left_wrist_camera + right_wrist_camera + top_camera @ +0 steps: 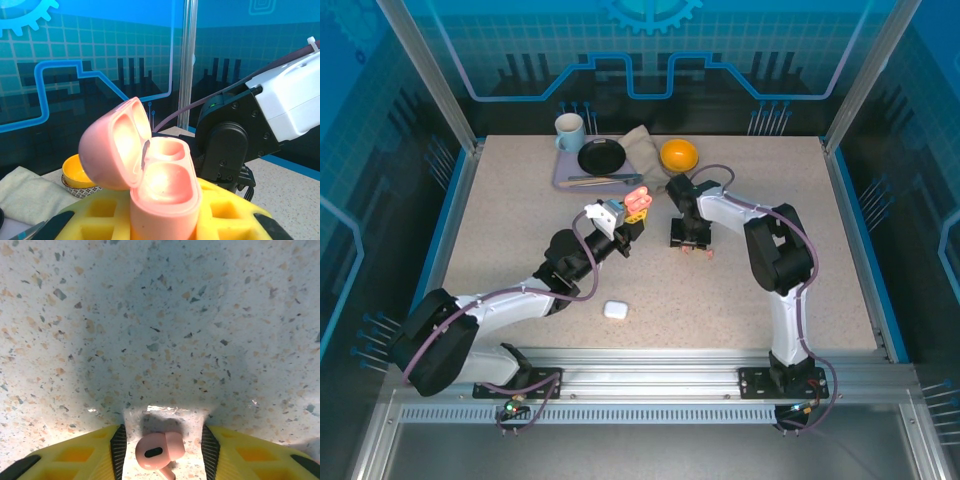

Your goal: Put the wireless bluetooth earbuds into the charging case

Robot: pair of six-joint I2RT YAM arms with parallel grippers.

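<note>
My left gripper (165,222) is shut on the pink charging case (167,197) and holds it up off the table, lid (112,150) swung open to the left, both wells empty. In the top view that case (636,202) hangs left of my right gripper (689,243), which points straight down at the table. In the right wrist view a pink earbud (159,450) lies on the speckled table between the fingers of my right gripper (162,451). Its black pads (118,450) stand apart from the earbud on both sides, so it is open. A shut white case (614,309) lies near the front.
At the back of the table a purple tray (563,178) carries a mug (569,130) and a black dish (602,157), with a cloth (642,143) and an orange bowl (678,154) beside it. The right arm's black wrist (232,145) looms close behind the pink case.
</note>
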